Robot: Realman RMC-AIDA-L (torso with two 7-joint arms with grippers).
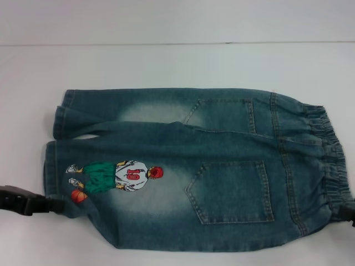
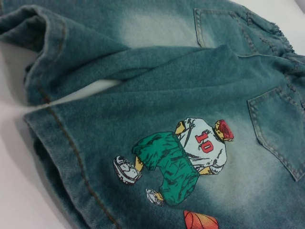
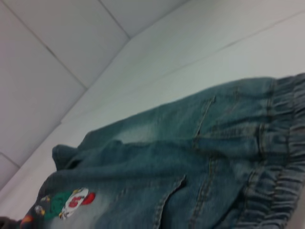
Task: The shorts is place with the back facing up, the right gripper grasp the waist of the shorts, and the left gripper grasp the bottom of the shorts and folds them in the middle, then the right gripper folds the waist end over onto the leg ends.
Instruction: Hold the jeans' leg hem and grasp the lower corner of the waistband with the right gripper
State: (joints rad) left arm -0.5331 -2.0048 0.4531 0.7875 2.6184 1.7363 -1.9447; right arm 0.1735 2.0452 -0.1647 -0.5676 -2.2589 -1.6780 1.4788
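Observation:
The shorts [image 1: 183, 166] lie flat on the white table with the back up, showing two back pockets [image 1: 233, 191] and a basketball-player print [image 1: 119, 176]. The puckered waist [image 1: 330, 149] is at the right and the two leg hems [image 1: 52, 149] are at the left. My left gripper [image 1: 58, 206] reaches in from the left edge, right at the near leg's hem corner beside the orange ball [image 1: 79, 195]. Only a black tip of my right gripper [image 1: 349, 213] shows, at the near end of the waist. The left wrist view looks onto the hems [image 2: 62, 143] and print [image 2: 186, 157]. The right wrist view shows the waist [image 3: 281, 143].
The white table [image 1: 166, 61] stretches bare behind the shorts to a far edge line. A narrow strip of table shows in front of the shorts. A gap of table shows between the two legs [image 1: 89, 134].

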